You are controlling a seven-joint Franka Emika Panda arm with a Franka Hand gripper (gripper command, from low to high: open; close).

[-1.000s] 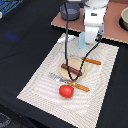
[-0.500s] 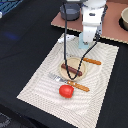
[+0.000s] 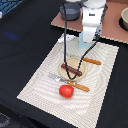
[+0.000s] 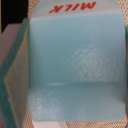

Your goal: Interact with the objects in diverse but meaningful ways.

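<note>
A pale blue-green carton [image 4: 75, 60] with red "MILK" print fills the wrist view, very close to the camera. In the exterior view my gripper [image 3: 86, 40] hangs over the far edge of the striped placemat [image 3: 40, 82]. Its fingers are hidden, so I cannot tell whether they hold the carton. A dark brown sausage stick [image 3: 72, 70] lies on a small tan plate [image 3: 82, 74] at the mat's middle. A red tomato [image 3: 66, 91] sits in the mat's near half. A small white piece [image 3: 66, 38] lies on the mat's far edge, to the exterior view's left of the gripper.
A wooden-handled knife [image 3: 92, 61] lies beyond the plate and a wooden-handled fork [image 3: 75, 85] lies between plate and tomato. A grey pot [image 3: 70, 11] and another vessel [image 3: 124, 19] stand on a brown board [image 3: 112, 17] behind the arm. A black cable hangs from the wrist.
</note>
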